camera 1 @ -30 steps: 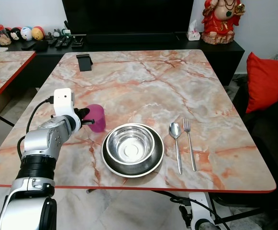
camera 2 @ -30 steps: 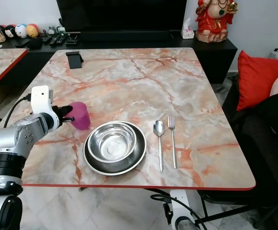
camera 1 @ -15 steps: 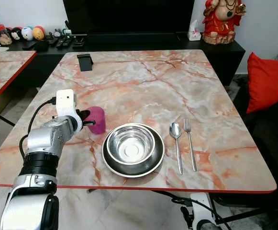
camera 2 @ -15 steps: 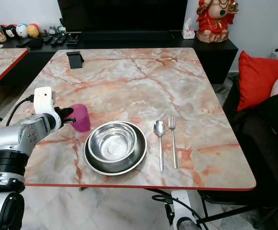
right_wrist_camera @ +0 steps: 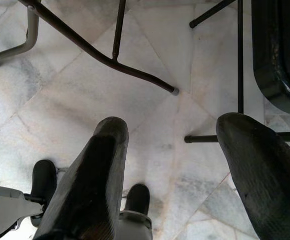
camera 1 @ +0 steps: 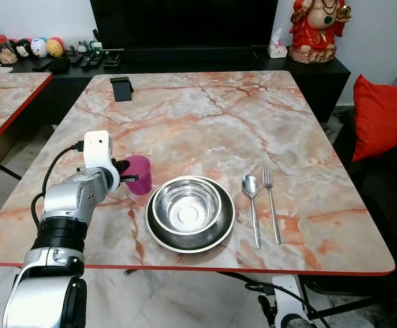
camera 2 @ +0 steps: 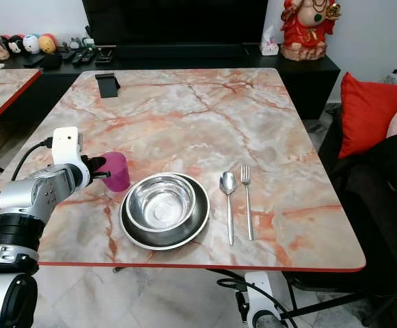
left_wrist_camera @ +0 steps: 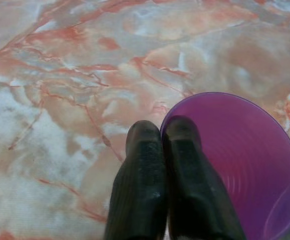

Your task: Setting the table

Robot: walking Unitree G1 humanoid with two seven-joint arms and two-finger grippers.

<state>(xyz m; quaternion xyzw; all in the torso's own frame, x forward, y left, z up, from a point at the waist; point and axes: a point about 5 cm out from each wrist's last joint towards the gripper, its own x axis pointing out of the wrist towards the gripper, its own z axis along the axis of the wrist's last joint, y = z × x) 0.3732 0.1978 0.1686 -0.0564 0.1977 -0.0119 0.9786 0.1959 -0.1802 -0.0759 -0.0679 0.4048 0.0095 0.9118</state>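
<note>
while the left gripper (left_wrist_camera: 163,131) keeps its fingers (left_wrist_camera: 140,165) pinched together over the near rim of the purple cup (camera 1: 139,174), one inside the wall and one outside, the cup has come down slightly over the last second, staying about as near the front edge and the steel bowl (camera 1: 188,208) as a second ago; that reads as the cup being brought to its spot at the left of the place setting, with release probably the next thing owed. it now sits upright just beside the dark plate (camera 1: 158,239) under the bowl, apart from it. beyond the bowl to the right lie the spoon (camera 1: 251,198) and fork (camera 1: 270,201), side by side. the right gripper (right_wrist_camera: 172,165) hangs below the counter with its fingers spread wide over the tiled floor (right_wrist_camera: 85,95)
</note>
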